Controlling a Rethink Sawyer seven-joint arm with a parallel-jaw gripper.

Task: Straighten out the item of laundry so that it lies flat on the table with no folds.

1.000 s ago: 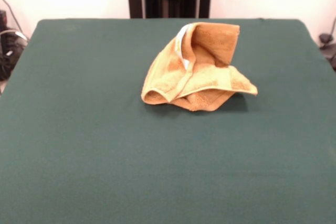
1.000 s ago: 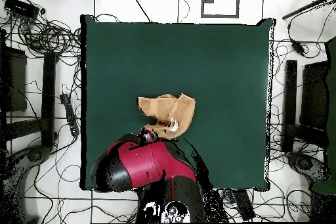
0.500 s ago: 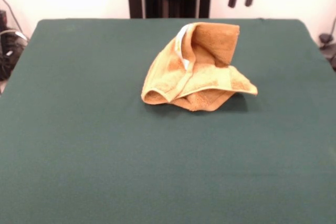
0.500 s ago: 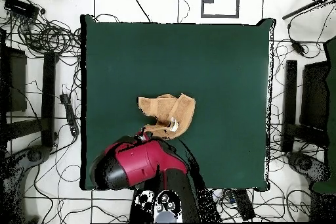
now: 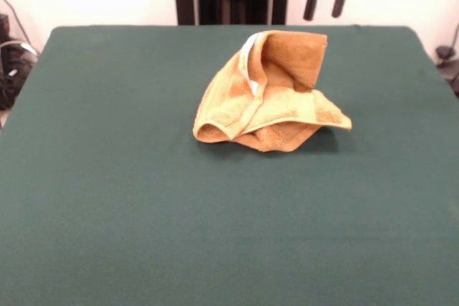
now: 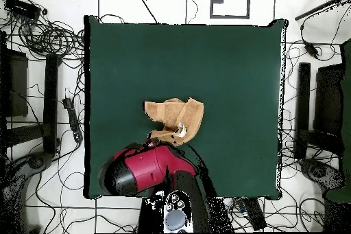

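Up at the far edge of the table [image 5: 107,198], the tool [image 5: 325,1] hangs in the air with its two dark fingers [image 5: 310,3] spread apart and nothing between them. A red body sits just above the fingers at the top of the front view. The tool is behind the towel [image 5: 269,94] and clear of it, touching neither cloth nor table.

From overhead the tool itself is hidden under the red and black arm [image 6: 147,169], which covers the table's edge nearest the robot's base, with the towel [image 6: 177,120] just beyond the arm.

The towel is bunched into a crumpled heap on the half of the table nearer the robot, roughly midway across its width. One fold stands up at the back, showing a darker orange face, with a small white label [image 5: 249,59] along its raised edge. Paler flaps drape forward and sideways from it, and one corner points out toward the right of the front view. Green cloth lies bare all round the heap.
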